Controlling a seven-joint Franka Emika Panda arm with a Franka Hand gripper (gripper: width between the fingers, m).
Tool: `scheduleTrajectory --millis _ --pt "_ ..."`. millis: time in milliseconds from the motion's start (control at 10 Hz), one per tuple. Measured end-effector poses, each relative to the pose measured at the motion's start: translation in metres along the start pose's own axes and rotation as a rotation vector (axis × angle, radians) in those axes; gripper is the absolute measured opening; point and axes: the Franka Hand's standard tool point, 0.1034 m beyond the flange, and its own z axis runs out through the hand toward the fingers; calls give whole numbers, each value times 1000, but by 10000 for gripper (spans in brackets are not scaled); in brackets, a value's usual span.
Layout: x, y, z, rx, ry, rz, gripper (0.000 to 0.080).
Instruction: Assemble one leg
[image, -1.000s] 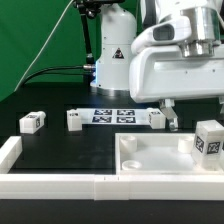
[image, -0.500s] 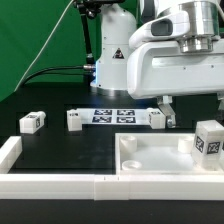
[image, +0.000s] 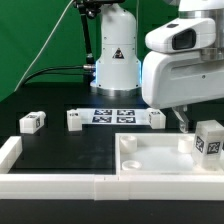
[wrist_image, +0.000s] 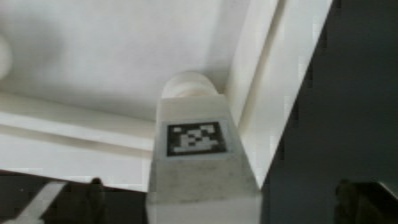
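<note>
Sliding toward the exterior view's right, the arm now hangs over the tray (image: 150, 152). On the tray's right side in that view stands the leg (image: 209, 140). The gripper (wrist_image: 210, 198) straddles it, claw apart, probably lining up a grasp. Beyond the tray wait three spare legs (image: 75, 120).

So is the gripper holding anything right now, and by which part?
Nothing is held. The gripper is open, its fingers either side of the leg with gaps showing; the leg stands on the tray.
</note>
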Motion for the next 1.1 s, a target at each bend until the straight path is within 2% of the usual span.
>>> scheduleTrajectory --millis 300,400,500,600,700,800,1100 --pt "1 3 5 -3 4 4 649" --pt "1 3 6 -3 5 4 597" --pt "1 3 6 -3 5 4 597" --pt "1 3 6 -3 5 4 418" --pt "1 3 6 -3 5 4 418" --pt "1 3 6 -3 5 4 292" --pt "1 3 6 -1 5 29 292"
